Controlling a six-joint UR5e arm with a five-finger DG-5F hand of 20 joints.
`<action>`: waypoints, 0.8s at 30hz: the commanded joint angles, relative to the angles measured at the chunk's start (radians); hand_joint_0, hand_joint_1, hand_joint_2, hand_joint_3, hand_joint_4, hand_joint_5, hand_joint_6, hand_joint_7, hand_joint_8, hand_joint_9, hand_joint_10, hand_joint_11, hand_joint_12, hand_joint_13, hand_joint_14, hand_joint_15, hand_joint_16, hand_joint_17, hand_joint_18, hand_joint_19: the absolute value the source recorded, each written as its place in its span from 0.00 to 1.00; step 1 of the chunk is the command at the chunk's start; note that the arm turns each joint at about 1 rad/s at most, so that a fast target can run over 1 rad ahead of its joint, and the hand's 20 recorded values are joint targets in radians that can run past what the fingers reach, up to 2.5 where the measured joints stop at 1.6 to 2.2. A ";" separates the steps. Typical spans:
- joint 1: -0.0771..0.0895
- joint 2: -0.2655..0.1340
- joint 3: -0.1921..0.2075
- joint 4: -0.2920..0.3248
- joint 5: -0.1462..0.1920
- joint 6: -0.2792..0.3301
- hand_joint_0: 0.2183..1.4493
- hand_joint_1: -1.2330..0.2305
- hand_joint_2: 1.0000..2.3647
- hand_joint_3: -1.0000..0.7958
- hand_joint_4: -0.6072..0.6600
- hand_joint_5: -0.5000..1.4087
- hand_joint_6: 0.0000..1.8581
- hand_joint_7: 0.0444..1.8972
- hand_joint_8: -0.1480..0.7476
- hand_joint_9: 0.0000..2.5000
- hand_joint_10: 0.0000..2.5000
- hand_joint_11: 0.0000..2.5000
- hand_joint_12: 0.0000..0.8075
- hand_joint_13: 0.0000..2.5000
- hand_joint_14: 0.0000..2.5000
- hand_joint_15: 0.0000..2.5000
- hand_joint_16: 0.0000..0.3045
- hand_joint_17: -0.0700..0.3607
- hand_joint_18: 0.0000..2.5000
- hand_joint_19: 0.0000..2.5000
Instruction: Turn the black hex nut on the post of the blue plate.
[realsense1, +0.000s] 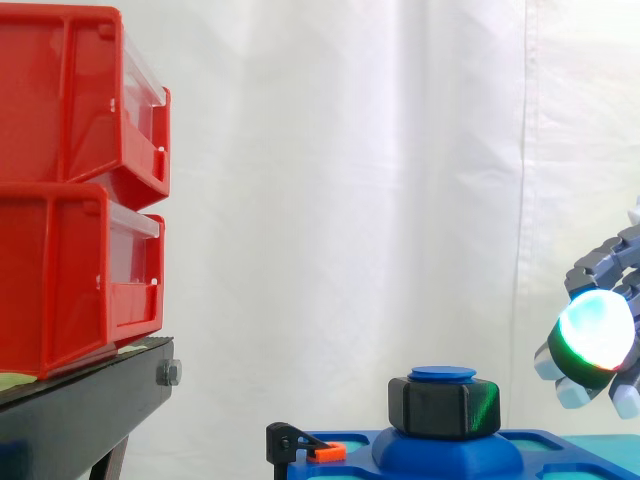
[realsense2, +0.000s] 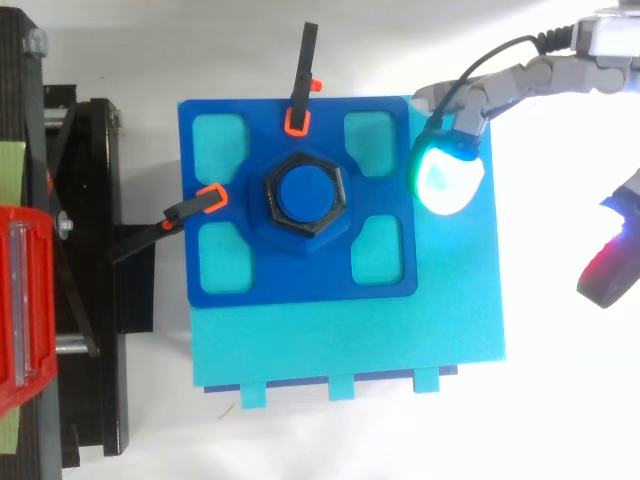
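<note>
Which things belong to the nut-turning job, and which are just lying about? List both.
Job: black hex nut, post, blue plate, robot hand.
Lying about: red bins, black stand, white curtain.

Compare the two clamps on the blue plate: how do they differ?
The upper clamp bites the blue plate on the edge at the top of the top view, with its handle pointing almost straight out. The left clamp bites the edge facing the black stand, with its handle slanting out over that stand. Both are black with orange tips.
</note>
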 joint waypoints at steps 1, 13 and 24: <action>0.000 -0.001 0.000 0.001 0.000 0.017 0.12 0.45 0.00 0.28 0.71 0.13 0.27 0.42 0.52 0.10 0.00 0.01 0.54 0.10 0.00 0.04 0.21 0.50 0.13 0.14; 0.000 0.000 0.000 0.001 0.000 0.017 0.13 0.46 0.00 0.28 0.72 0.14 0.27 0.43 0.52 0.12 0.00 0.01 0.53 0.11 0.00 0.04 0.21 0.49 0.13 0.13; 0.000 0.000 0.000 0.001 0.000 0.017 0.13 0.46 0.00 0.28 0.73 0.14 0.27 0.43 0.52 0.13 0.00 0.01 0.52 0.11 0.00 0.04 0.21 0.49 0.13 0.13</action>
